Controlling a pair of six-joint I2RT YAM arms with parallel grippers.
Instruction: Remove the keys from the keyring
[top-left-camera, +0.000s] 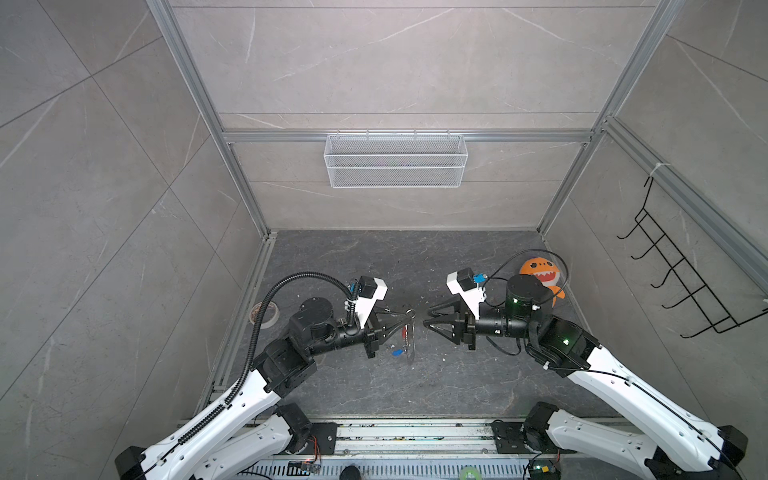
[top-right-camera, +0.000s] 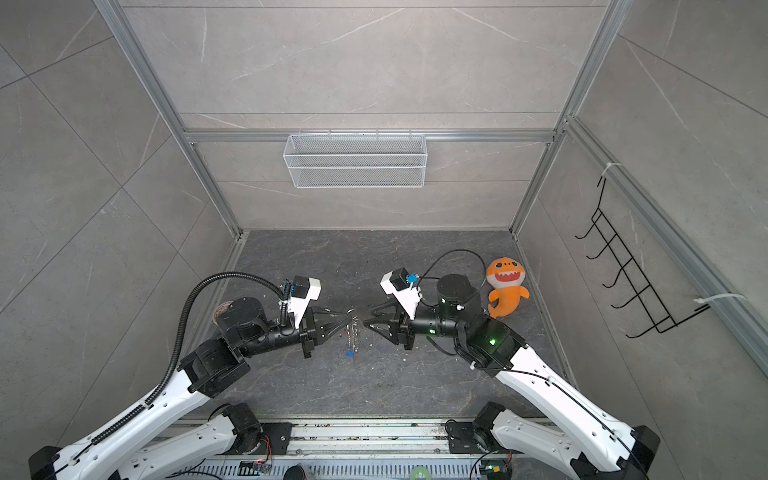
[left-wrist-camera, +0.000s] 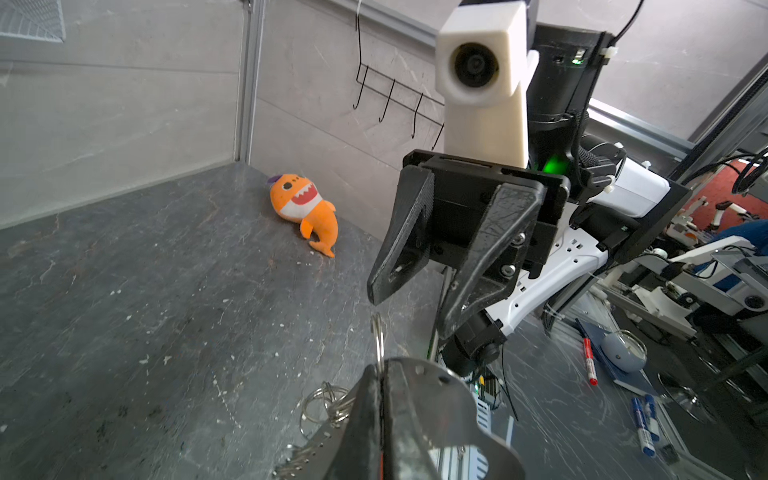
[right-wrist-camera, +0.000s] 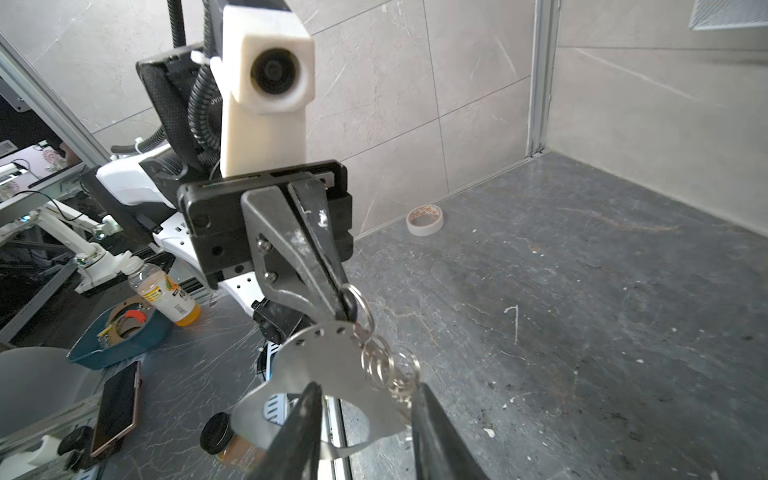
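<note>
The left gripper (right-wrist-camera: 347, 305) is pinching the keyring (right-wrist-camera: 328, 361) tightly, holding it above the table (top-left-camera: 374, 386) (keys (top-left-camera: 397, 353) dangling beneath). The right gripper (top-left-camera: 426, 317) is hovering just beside it, jaws parted, empty.

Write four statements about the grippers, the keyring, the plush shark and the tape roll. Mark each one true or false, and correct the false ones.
1. The left gripper is shut on the keyring and holds it above the table. True.
2. The right gripper is clamped on the keyring too. False: its jaws stand open and grip nothing.
3. The orange plush shark lies on the table on the right arm's side. True.
4. The tape roll lies beside the plush shark. False: it lies across the table, on the left arm's side.
</note>
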